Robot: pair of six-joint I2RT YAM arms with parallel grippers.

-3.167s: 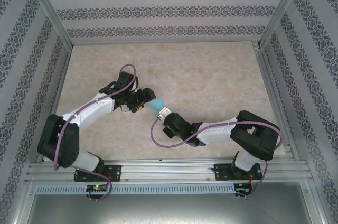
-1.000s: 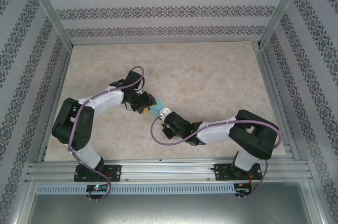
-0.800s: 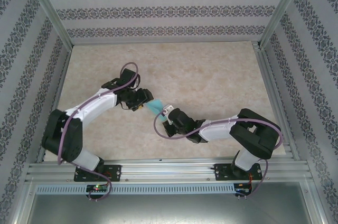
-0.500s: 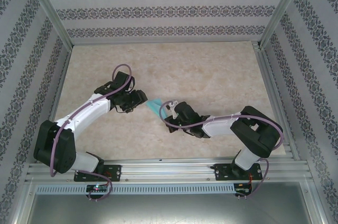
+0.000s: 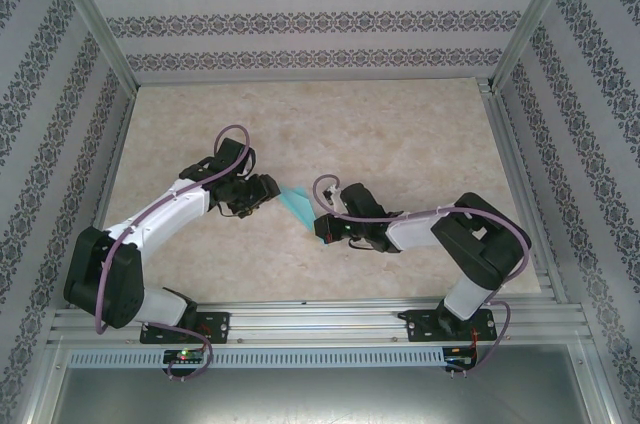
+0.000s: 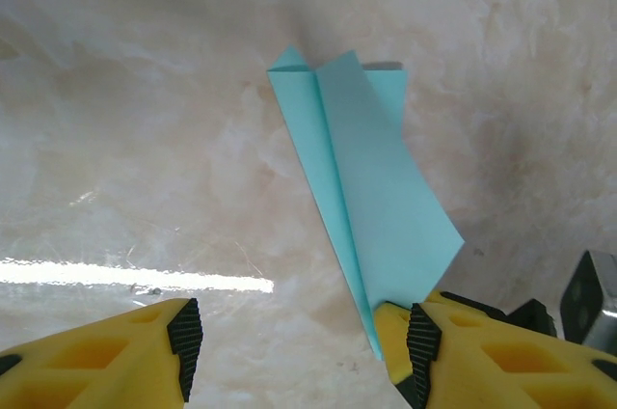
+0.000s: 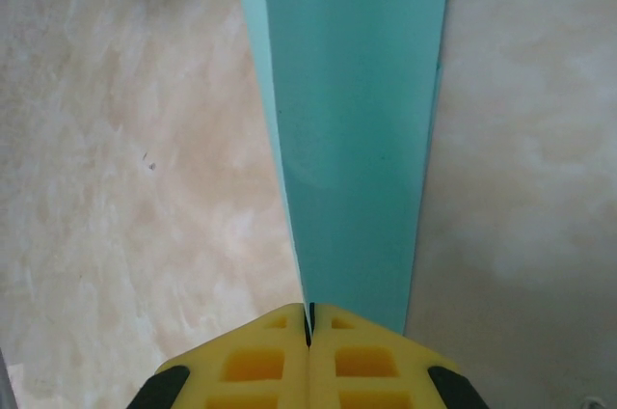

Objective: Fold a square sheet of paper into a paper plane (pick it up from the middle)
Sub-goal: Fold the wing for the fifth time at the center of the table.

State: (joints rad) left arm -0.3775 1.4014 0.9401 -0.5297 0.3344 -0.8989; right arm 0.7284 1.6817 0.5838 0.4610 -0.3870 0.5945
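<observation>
The paper plane is a slim folded turquoise dart with a centre crease, held low over the table middle. My right gripper is shut on its near end; in the right wrist view the yellow fingertips pinch the crease and the paper plane runs away from them. My left gripper stands open just left of the plane. In the left wrist view its fingers are spread, and the paper plane ends beside the right-hand finger, with nothing between the pads.
The beige marbled tabletop stretches behind and to both sides of the arms. Patterned walls and metal frame posts close in the table. A metal rail runs along the near edge by the arm bases.
My left gripper closed a little and drew back to the left. The right gripper stayed shut on the plane and swung round with it, almost on the spot.
</observation>
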